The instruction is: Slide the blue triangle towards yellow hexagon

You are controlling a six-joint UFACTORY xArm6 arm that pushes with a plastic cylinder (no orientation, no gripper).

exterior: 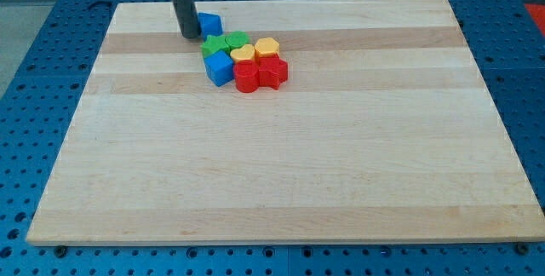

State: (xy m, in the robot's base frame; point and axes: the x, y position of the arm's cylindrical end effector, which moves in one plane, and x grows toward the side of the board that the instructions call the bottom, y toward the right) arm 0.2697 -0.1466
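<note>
Lab: blue perforated bench (51,37)

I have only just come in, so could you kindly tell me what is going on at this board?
My tip rests on the wooden board against the view's left side of the blue triangle, placed to push it. The yellow hexagon lies to the lower right, in a tight cluster with a yellow block, two green blocks, a blue cube and two red blocks. The triangle sits just above that cluster.
</note>
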